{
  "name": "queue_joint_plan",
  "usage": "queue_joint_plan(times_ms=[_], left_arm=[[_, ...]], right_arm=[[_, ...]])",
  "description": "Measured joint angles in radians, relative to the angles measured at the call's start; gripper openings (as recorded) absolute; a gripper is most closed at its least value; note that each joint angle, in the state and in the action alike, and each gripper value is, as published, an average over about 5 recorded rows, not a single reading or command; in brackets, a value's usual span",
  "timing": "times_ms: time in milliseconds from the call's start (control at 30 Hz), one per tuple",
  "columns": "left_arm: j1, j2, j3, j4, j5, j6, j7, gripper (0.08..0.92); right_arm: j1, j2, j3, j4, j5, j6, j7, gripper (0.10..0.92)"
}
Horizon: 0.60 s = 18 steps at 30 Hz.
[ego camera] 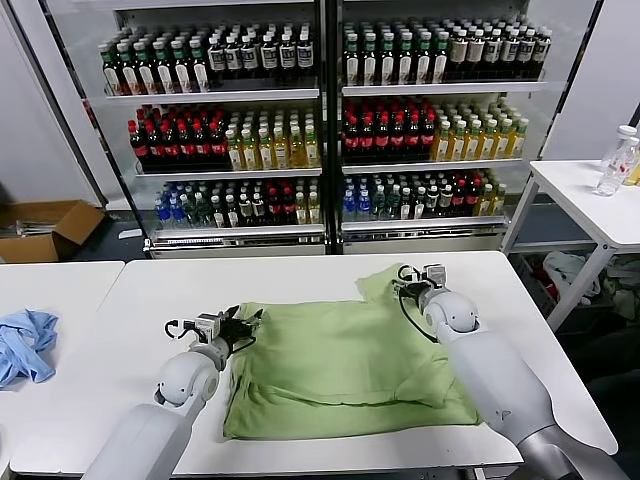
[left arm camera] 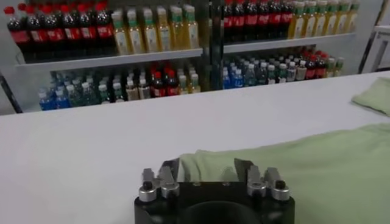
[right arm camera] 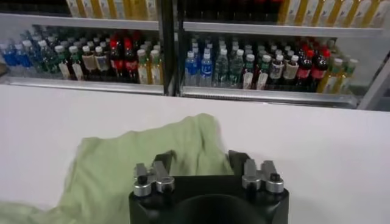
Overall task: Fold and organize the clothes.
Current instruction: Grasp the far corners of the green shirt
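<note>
The light green shirt (ego camera: 340, 360) lies partly folded on the white table (ego camera: 160, 290), with one sleeve or corner sticking out at its far right. Its collar, buttons and print are hidden. My left gripper (ego camera: 246, 326) is open at the shirt's left edge; in the left wrist view the gripper (left arm camera: 207, 167) straddles the near cloth edge (left arm camera: 304, 164). My right gripper (ego camera: 405, 285) is open over the shirt's far right part; in the right wrist view the gripper (right arm camera: 201, 159) has green fabric (right arm camera: 122, 164) just beyond the fingers.
A light blue garment (ego camera: 25, 345) lies on the neighbouring table at the left. Glass-fronted drink shelves (ego camera: 320, 120) stand behind the table. A small white side table (ego camera: 590, 200) with a bottle (ego camera: 615, 160) is at the right. A cardboard box (ego camera: 45, 228) sits on the floor.
</note>
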Motion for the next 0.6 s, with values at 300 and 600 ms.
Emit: queue_joint_plan(times_ms=[300,600], left_arm=[[-0.009,0.002,0.006,0.023,-0.040,-0.001,0.013,0.272],[-0.001,0.014,-0.009,0.007,-0.089,-0.034,0.033,0.086]], right_arm=[[-0.002,-0.011,-0.007,-0.006,0.011,0.002,-0.015,0.225],[-0.035,-0.038,0.010,0.082,0.027,0.021,-0.012,0.112]])
